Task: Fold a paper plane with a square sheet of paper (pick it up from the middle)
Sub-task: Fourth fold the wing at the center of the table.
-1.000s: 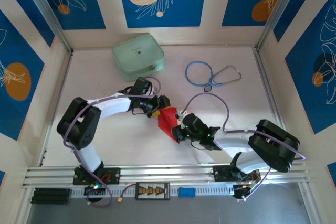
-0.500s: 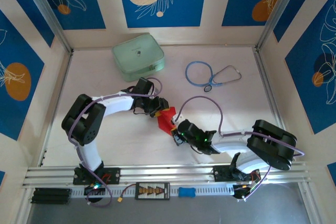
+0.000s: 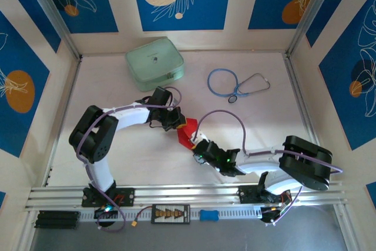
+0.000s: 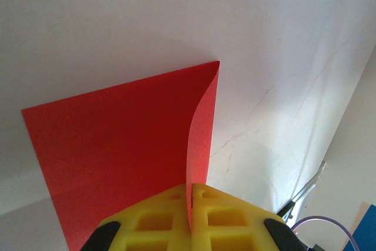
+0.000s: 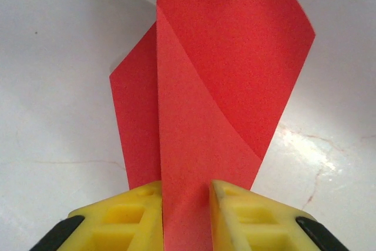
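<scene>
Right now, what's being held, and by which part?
The left end effector pinches the red paper's raised edge. It also passes between the right end effector's parted fingers; grip unclear.

White table (image 3: 117,157) — green case (image 3: 154,63), stethoscope (image 3: 238,86)
</scene>
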Controlling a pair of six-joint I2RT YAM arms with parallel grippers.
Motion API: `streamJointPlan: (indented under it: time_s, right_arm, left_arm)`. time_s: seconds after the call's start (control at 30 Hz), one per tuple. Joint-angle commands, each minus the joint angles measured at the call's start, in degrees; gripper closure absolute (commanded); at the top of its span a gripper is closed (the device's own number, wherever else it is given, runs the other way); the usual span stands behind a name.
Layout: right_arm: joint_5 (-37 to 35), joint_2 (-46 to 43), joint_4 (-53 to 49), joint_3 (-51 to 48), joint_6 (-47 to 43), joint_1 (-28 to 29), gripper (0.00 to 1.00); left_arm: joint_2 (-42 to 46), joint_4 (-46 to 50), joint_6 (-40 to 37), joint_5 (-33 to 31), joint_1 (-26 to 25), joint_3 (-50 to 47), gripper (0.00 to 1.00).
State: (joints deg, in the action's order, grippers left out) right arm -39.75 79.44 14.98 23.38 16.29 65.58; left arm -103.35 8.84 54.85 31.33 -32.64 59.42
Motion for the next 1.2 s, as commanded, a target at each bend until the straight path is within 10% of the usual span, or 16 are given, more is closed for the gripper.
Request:
streamJointPlan:
  time_s: [0.0, 1.17]
  right_arm:
    - [-4.1, 0.7, -1.0, 1.5, -0.4, 0.8, 0.74]
    - [1.8, -1.4, 1.4, -0.7, 6.9, -2.0, 0.86]
  left_arm:
    - [0.5, 0.4, 0.3, 0.9, -0.2, 0.4, 0.98]
    - [1.2, 0.3, 0.3, 0.2, -0.3, 0.1, 0.92]
